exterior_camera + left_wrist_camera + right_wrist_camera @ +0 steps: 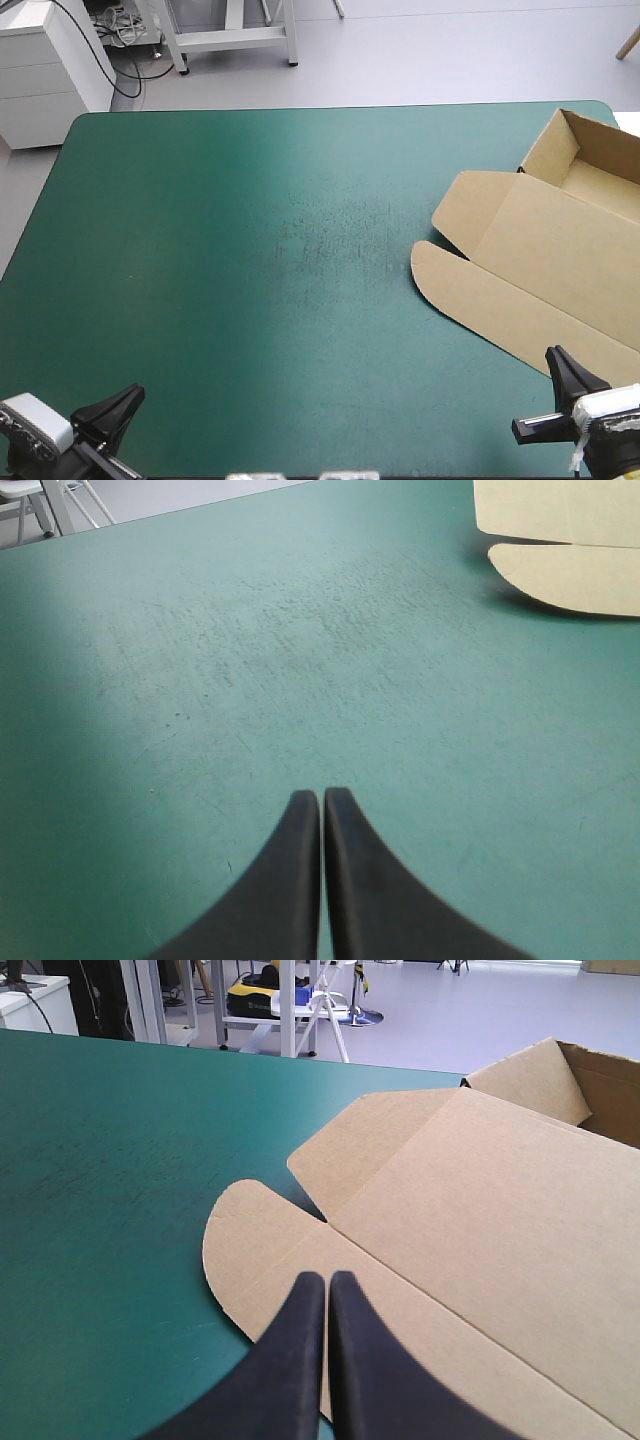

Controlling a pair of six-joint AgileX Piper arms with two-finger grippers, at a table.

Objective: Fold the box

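The table (60, 330), under a teal-green cover (200, 220), fills most of the high view, with its far edge near the top. The brown box (530, 230) lies on it at the right of the frame (its tray (600, 175) stands open at the upper right, the lid (545, 270) flat). Faint scuff marks (330, 235) show mid-frame.
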